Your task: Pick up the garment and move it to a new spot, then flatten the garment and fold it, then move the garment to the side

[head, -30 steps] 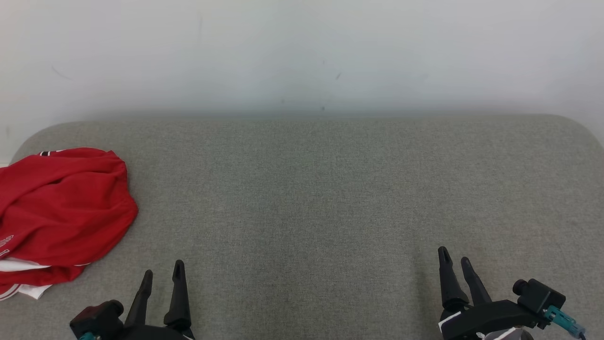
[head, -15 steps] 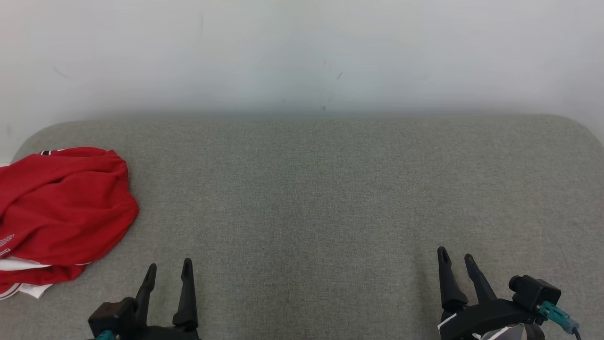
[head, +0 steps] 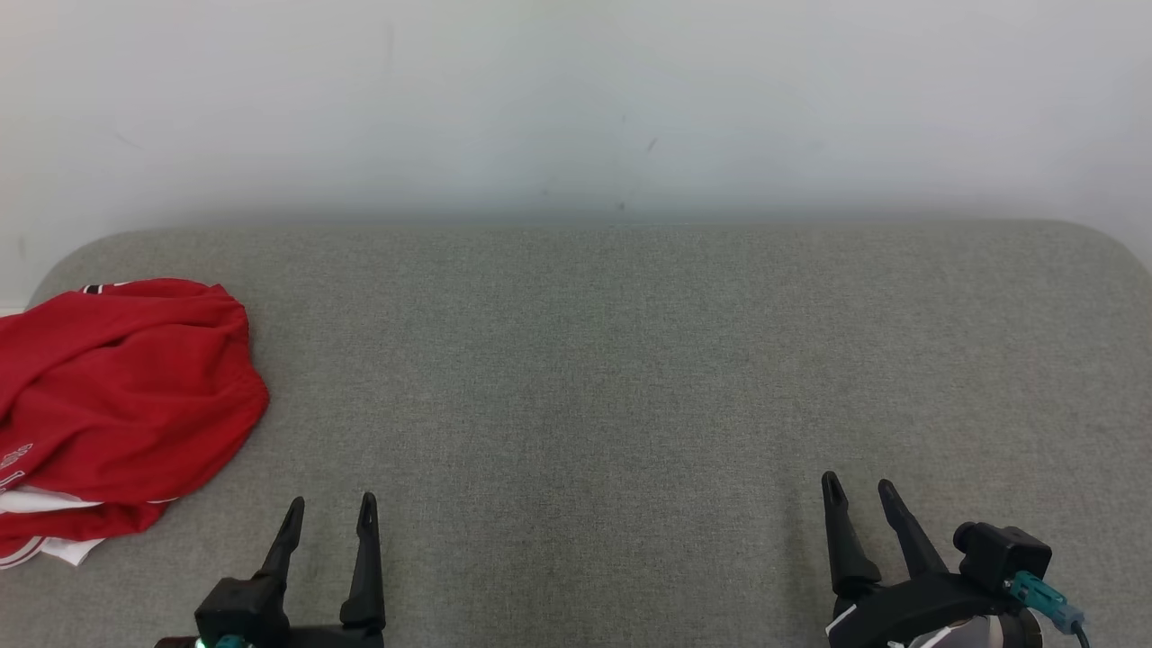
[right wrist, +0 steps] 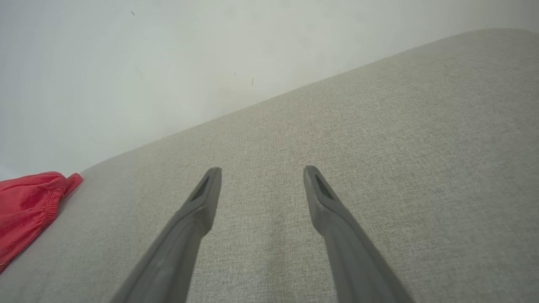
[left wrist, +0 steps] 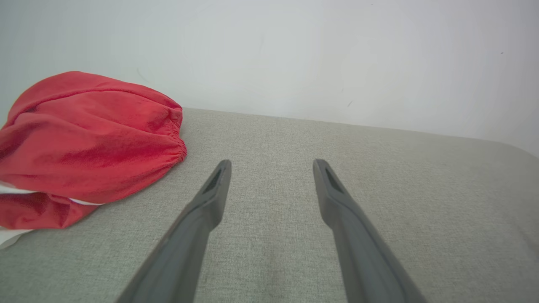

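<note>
The red garment (head: pixel 117 405) lies in a crumpled heap at the far left of the grey fabric-covered surface (head: pixel 612 360), with some white trim showing at its near side. Part of it runs out of the head view's left edge, so I cannot tell whether any of it hangs over the side. The left gripper (head: pixel 332 500) sits low at the near edge, its two dark fingers spread apart and holding nothing. It is near the heap but not touching it. The right gripper (head: pixel 856 481) is well apart from the cloth on the other side, also spread and empty. Nothing of the task looks done yet, and the first pick-up is likely next. The main risk is a poor grasp: the heap is bunched in several layers, so a pinch may take only one loose fold and let the rest trail or slip free as it is lifted. If the fingers dig too low, they could catch the woven cover of the surface instead of the cloth. The gathered elastic hem seen in the left wrist view could stretch and spring out of a shallow pinch. If some cloth does hang past the edge, a sideways drag could pull the whole garment off. The right arm has a long reach across, so a one-handed carry may leave the garment twisted where it has to be flattened.
</note>
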